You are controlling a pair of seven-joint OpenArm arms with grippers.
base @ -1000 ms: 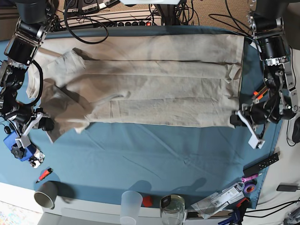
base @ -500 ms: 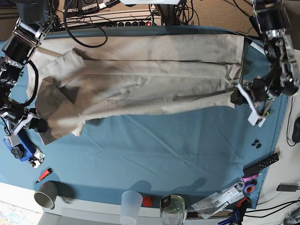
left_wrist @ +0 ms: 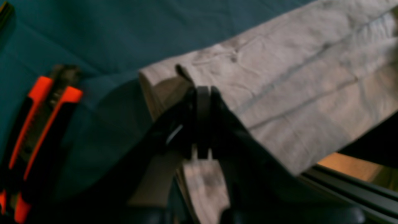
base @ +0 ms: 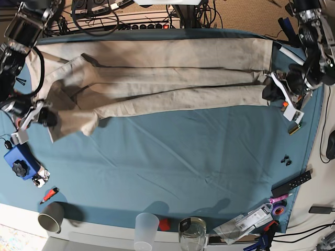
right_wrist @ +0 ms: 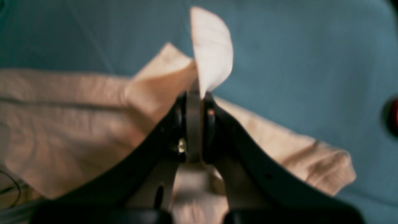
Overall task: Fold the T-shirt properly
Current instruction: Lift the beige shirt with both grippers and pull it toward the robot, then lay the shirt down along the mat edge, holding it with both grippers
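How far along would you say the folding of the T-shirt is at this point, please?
Midway, I would judge. Done: the T-shirt lies as a long, narrow band with lengthwise creases. In hand: the left end effector and the right end effector are each shut on one end of its near edge. Left: laying that edge down, then folding crosswise.

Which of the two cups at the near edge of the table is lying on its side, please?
The grey-brown cup at the near left corner lies tipped, mouth open sideways. The translucent cup further right stands upright.

Beige T-shirt (base: 157,73) (lengthwise-folded) across the table's far side
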